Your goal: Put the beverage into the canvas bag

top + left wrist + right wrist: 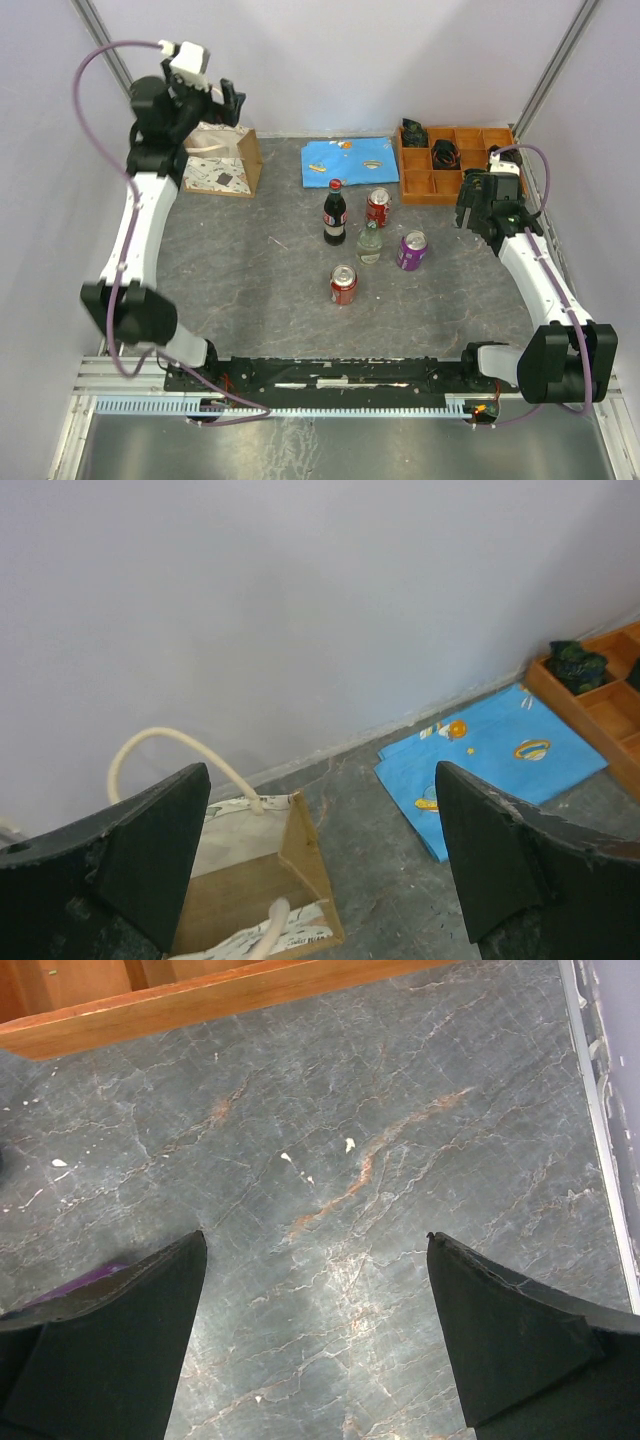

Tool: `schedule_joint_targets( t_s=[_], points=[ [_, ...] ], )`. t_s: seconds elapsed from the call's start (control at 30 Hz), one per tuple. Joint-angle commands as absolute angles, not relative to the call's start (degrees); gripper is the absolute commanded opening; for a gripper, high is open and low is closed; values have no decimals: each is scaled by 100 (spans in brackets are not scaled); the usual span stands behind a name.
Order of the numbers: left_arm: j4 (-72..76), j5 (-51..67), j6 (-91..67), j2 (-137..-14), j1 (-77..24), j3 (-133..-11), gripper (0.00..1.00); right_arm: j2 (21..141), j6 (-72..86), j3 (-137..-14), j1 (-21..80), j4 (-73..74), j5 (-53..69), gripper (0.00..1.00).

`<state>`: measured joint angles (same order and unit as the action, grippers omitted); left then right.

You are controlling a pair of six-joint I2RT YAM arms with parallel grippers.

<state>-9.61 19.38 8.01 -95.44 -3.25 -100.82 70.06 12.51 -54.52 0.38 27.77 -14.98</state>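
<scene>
Five drinks stand upright on the grey worktop (250, 290), every long axis vertical, and none is in the bag yet. Nearest the arm bases is a red can (343, 284). Beyond it at 2 o'clock sits the purple can (411, 250), with a clear bottle (370, 242) just beside it at 9 o'clock, then the cola bottle (335, 213) and a second red can (378, 207) farther back. The right fingers (470, 215) hang spread wide and empty over bare stone. The purple can lies near them at about 8 o'clock, its edge just showing at the lower left of the right wrist view. I judge the right arm the nearer one to the drinks, and an upright can calls for fingers brought in level from the side or straight down over its top. Farther back lie a blue cloth (350, 162) and a wooden tray (420, 190). At the far left, about 10 o'clock from the drinks and well apart from them, stands the canvas bag (225, 160), mouth up. The left fingers (233, 102) hover over it, likewise spread and holding nothing.
</scene>
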Motion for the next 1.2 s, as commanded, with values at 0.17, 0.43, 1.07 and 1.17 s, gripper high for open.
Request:
schedule_joint_targets(
  t_s=[0.17, 0.43, 1.07, 1.17],
  points=[
    [-2587, 1607, 1395, -11412, -488, -12209, 99, 6373, 1090, -5371, 62, 2980, -1433, 99],
    [-2945, 103, 1297, -12188, -949, -12679, 99, 6211, 1028, -5304, 59, 3190, -1492, 99],
    [-3024, -1191, 874, -12102, -920, -11691, 99, 6212, 965, -5298, 62, 3246, -1582, 99],
    [-3057, -1139, 856, -12292, -917, -11621, 100, 6227, 976, -5335, 62, 3252, -1595, 99]
  ],
)
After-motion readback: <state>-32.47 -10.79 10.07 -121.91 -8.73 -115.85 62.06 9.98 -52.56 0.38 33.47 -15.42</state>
